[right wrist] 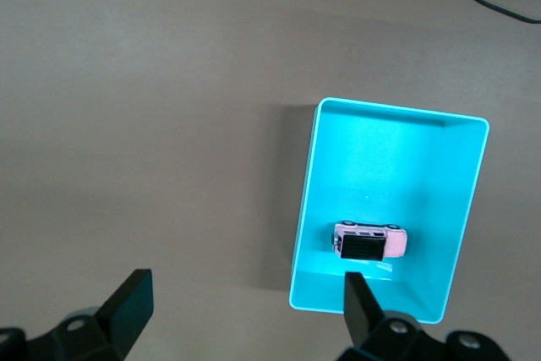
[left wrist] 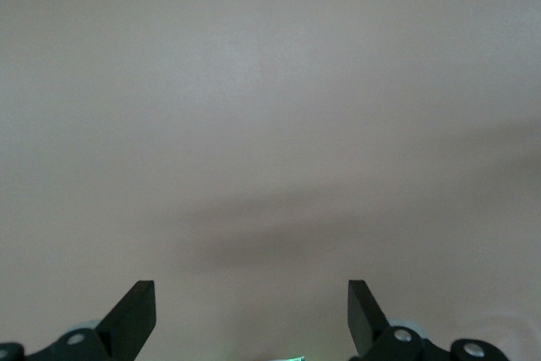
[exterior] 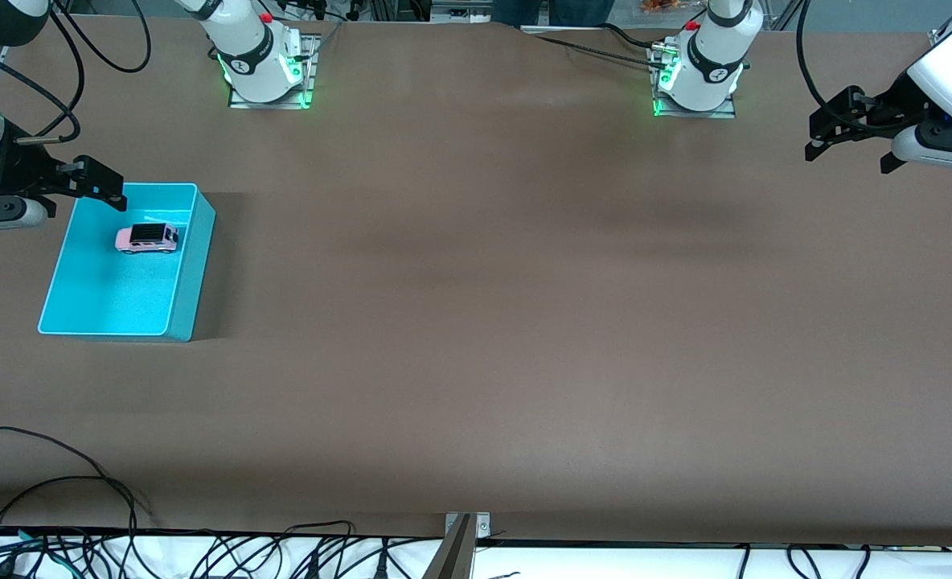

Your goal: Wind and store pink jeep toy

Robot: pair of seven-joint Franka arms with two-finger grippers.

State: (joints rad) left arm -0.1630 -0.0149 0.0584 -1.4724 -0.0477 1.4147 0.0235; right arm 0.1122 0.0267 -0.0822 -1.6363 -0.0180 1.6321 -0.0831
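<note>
pink jeep toy (exterior: 147,238) in bin (exterior: 189,265) — unobstructed

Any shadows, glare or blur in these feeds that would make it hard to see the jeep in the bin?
Front view: even light, soft arm shadows on the table, green glow at both bases; pink jeep toy reads clearly in the turquoise bin. Right wrist view: sharp, the bin throws one shadow beside it; right gripper open. Left wrist view: hazy, bare table with a faint shadow; left gripper open.
</note>
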